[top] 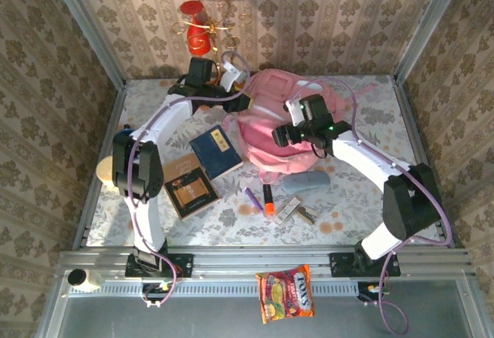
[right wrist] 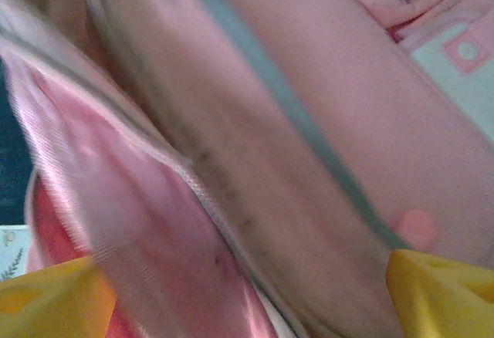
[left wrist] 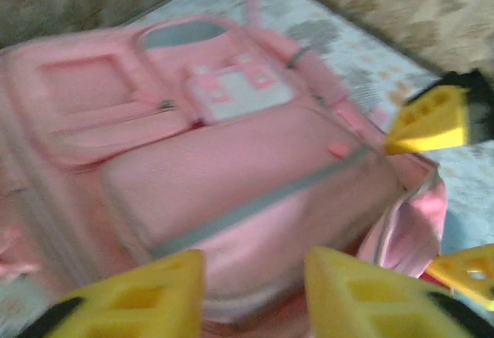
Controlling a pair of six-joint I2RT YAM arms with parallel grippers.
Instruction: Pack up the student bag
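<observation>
The student bag (top: 266, 133), a large pink backpack, lies in the middle of the table with its front pockets and white patch (left wrist: 235, 91) facing up. My left gripper (top: 238, 89) hovers at the bag's far left edge. Its yellow fingers (left wrist: 139, 299) stand apart, with pink fabric (left wrist: 255, 276) showing in the gap between them. My right gripper (top: 282, 133) is over the bag's middle, close above the zip rim and shiny lining (right wrist: 116, 199). It is open wide, its fingertips (right wrist: 440, 292) at the frame's bottom corners.
A blue book (top: 217, 151) and a brown notebook (top: 190, 189) lie left of the bag. A grey-blue pouch (top: 302, 182), a purple pen (top: 252, 197), an orange marker (top: 268, 199) and small items (top: 297, 211) lie in front of it. A snack packet (top: 286, 293) sits on the front ledge.
</observation>
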